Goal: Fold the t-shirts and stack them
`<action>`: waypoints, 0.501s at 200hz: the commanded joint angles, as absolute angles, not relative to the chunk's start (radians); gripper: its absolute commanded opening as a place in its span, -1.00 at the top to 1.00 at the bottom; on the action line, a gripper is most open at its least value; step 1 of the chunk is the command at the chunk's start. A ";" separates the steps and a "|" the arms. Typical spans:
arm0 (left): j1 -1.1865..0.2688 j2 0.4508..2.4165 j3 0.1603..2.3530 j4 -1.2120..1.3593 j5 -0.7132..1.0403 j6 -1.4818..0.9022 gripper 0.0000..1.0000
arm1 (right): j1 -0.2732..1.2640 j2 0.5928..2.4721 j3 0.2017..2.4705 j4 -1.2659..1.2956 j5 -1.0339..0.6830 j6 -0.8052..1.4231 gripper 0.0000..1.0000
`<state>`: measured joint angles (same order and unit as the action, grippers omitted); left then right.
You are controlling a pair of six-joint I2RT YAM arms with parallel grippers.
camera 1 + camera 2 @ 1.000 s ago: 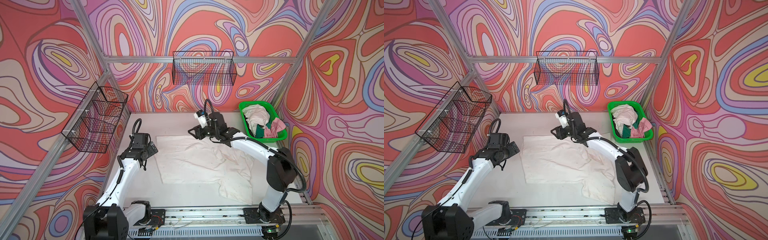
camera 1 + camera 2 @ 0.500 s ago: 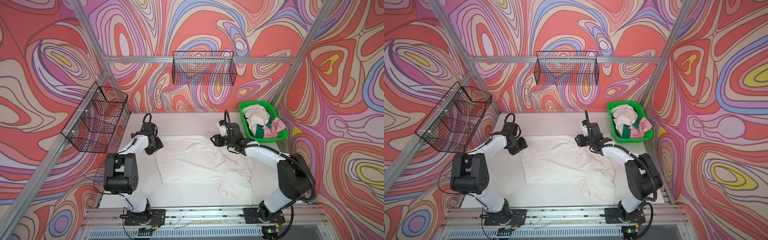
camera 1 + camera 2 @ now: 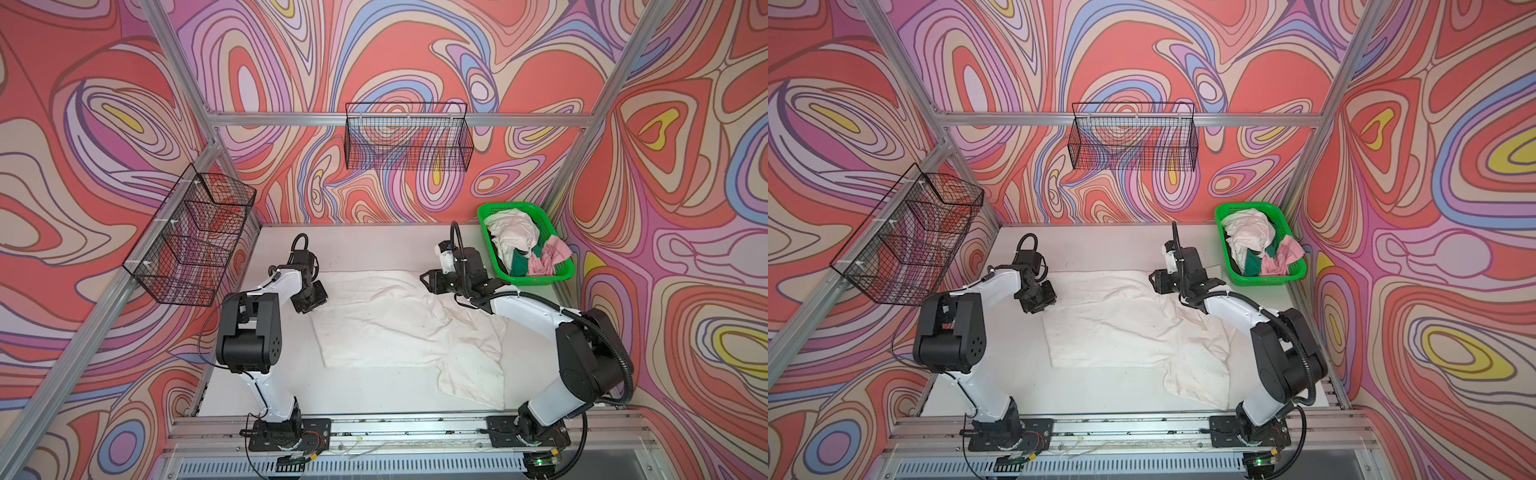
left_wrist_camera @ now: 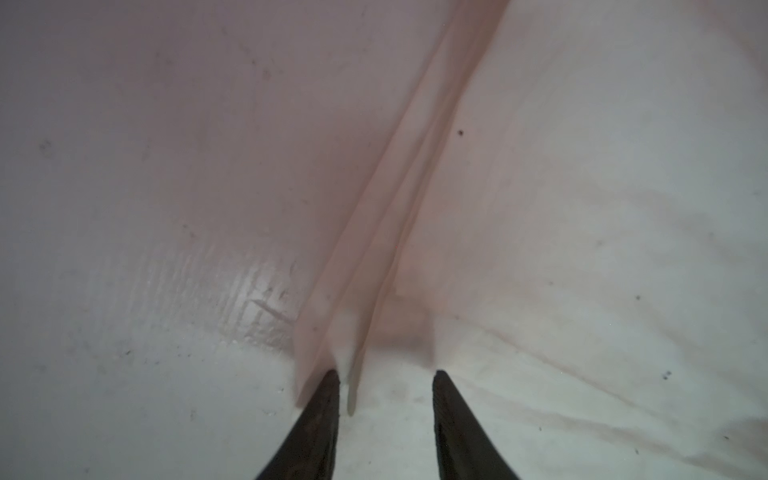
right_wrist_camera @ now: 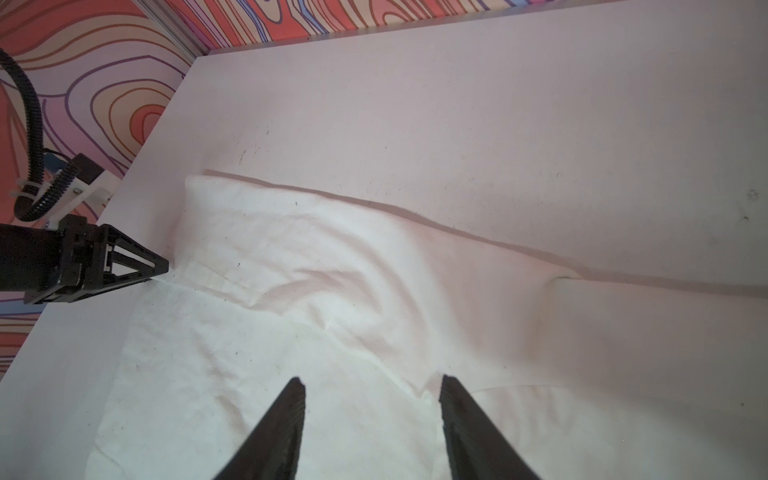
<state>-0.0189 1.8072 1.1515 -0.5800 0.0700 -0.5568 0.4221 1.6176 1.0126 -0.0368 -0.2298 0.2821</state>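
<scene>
A large white t-shirt (image 3: 390,328) (image 3: 1121,328) lies spread on the table in both top views, one rumpled part reaching the front right. My left gripper (image 3: 320,301) (image 3: 1047,305) sits low at its left edge near the far corner. In the left wrist view the left gripper (image 4: 384,374) is open, and the shirt's folded hem (image 4: 374,266) runs in between the fingers (image 4: 326,407). My right gripper (image 3: 424,280) (image 5: 372,380) is open over the shirt's far edge, cloth under its fingertips. More t-shirts, white (image 3: 511,232), dark green (image 3: 519,264) and pale pink (image 3: 548,257), lie crumpled in the basket.
The green mesh basket (image 3: 486,212) stands at the back right, just behind my right forearm. Black wire baskets hang on the back wall (image 3: 407,141) and left wall (image 3: 191,241). Bare table (image 3: 365,249) shows behind the shirt and along the front.
My left arm folded back and brought its gripper to the shirt's left edge, jaws narrowing. The right gripper slid rightwards along the far edge, then held.
</scene>
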 commanded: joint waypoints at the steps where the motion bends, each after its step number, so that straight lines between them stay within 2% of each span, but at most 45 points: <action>1: -0.021 1.826 1.187 -0.590 0.033 -0.537 0.26 | 0.425 1.583 0.998 -0.012 -0.245 0.291 -0.10; 41: -0.021 1.834 1.184 -0.580 0.041 -0.534 0.44 | 0.424 1.579 0.993 -0.011 -0.249 0.293 -0.10; 88: -0.023 1.845 1.186 -0.581 0.049 -0.525 0.50 | 0.423 1.582 0.992 -0.006 -0.255 0.294 -0.10; 100: -0.025 1.847 1.187 -0.582 0.051 -0.524 0.61 | 0.423 1.583 0.988 -0.005 -0.254 0.296 -0.10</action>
<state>-0.0200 1.8259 1.1694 -0.5751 0.0555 -0.5423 0.4221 1.6169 1.0077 -0.0292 -0.2443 0.2905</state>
